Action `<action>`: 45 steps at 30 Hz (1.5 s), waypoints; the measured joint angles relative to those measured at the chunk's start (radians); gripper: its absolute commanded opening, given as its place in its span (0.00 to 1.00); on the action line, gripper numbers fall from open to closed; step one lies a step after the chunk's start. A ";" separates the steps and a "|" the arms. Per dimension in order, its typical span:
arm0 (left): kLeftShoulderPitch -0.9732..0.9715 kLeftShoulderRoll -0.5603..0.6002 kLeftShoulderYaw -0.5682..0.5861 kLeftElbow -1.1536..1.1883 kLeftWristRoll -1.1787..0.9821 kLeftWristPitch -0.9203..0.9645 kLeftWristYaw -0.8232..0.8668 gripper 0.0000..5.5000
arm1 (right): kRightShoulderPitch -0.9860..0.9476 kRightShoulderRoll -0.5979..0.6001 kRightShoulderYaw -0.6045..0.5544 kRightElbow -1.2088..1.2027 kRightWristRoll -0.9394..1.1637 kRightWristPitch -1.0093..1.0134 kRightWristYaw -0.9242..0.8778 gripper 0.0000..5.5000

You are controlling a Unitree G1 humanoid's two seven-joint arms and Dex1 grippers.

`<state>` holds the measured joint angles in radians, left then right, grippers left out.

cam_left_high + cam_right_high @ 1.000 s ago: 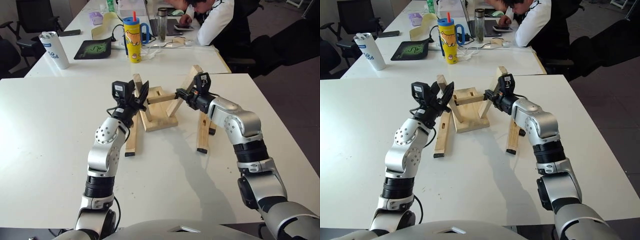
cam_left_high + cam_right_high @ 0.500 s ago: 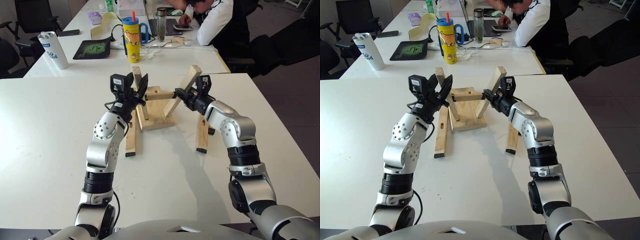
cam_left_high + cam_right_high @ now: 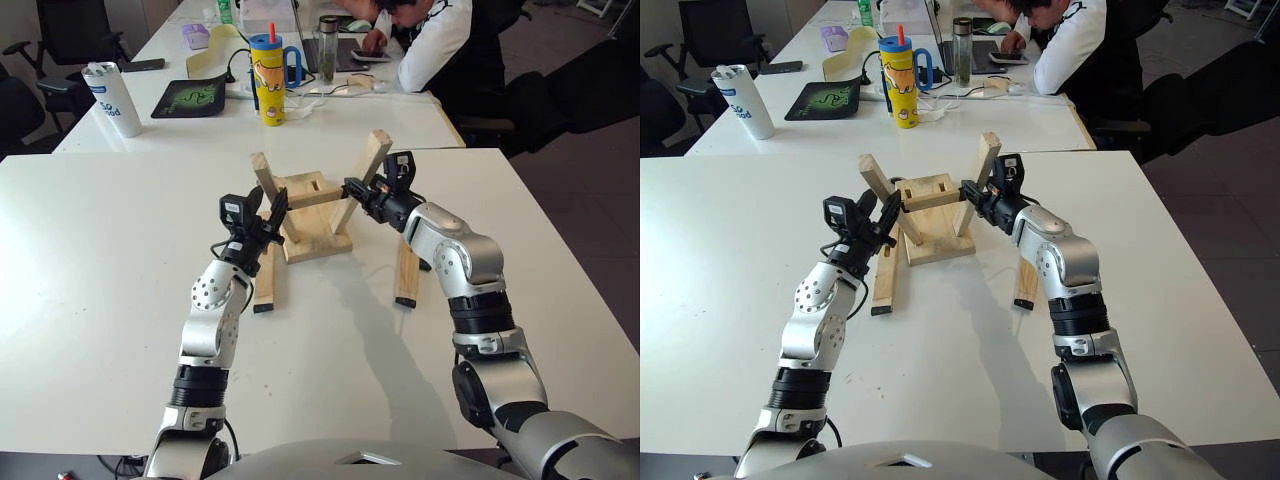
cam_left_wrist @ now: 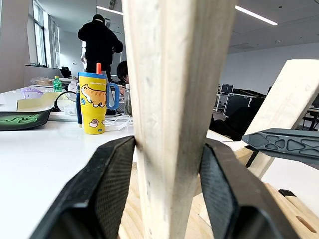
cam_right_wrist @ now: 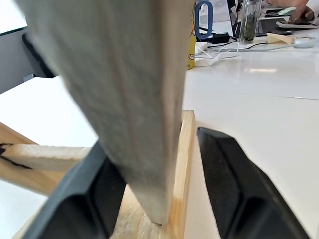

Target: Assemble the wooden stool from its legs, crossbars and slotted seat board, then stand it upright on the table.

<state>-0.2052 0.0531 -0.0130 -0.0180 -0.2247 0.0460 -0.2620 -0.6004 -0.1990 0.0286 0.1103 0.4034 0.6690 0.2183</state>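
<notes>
Seat board flat on table, underside up. My left pincer clamped on left leg standing in board, probably to hold it seated. Right pincer straddles right leg, jaws apart with one pad just off, likely steadying crossbar joint. Spare legs flat beside board.

Near table lies open to you; a loose leg lies left of the stool; a second leg lies right.
</notes>
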 measured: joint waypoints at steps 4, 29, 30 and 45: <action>-0.002 0.001 -0.003 -0.014 0.006 0.013 0.006 0.38 | 0.026 0.025 -0.003 0.004 -0.046 -0.105 -0.005 0.41; -0.041 0.049 0.006 -0.194 0.068 0.129 0.053 0.38 | -0.153 0.080 -0.179 -0.069 -0.041 -0.288 -0.046 0.41; -0.041 0.049 0.007 -0.201 0.068 0.137 0.058 0.38 | -0.158 0.078 -0.180 -0.068 -0.040 -0.287 -0.047 0.41; -0.290 0.056 0.075 -0.437 0.005 0.251 0.118 0.38 | -0.261 0.072 -0.182 0.021 -0.019 -0.253 -0.017 0.41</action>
<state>-0.4949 0.1093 0.0618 -0.4545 -0.2193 0.2969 -0.1443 -0.8619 -0.1269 -0.1531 0.1312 0.3847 0.4156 0.2013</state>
